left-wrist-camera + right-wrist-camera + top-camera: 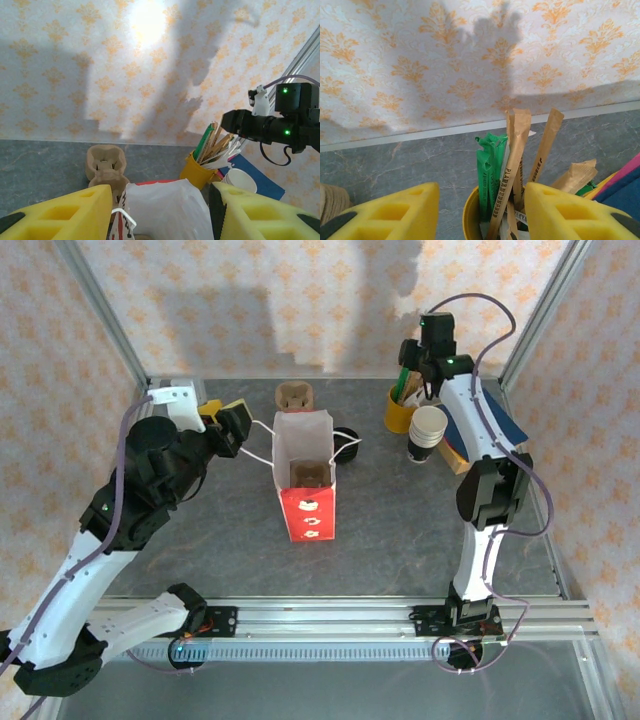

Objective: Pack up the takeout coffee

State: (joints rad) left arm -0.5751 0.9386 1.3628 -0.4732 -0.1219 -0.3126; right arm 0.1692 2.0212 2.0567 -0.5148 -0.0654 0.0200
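Works over a grey counter (180,550). Bends the left arm (130,500) high toward the far-left corner, left fingers (65,215) spread wide and empty, facing the open top of the red-and-white paper bag (305,485) at the counter's middle. Stretches the right arm (478,425) to the far-right corner, right fingers (395,215) spread and empty above the yellow cup (400,412) of sticks. Has the takeout coffee (346,437) standing just behind the bag's right side, ungripped. Risks toppling the light bag on a reach past it, or tipping the coffee with an off-centre pinch

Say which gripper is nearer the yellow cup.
Right. The right gripper hangs just above the yellow cup; the left gripper sits across the paper bag from it.
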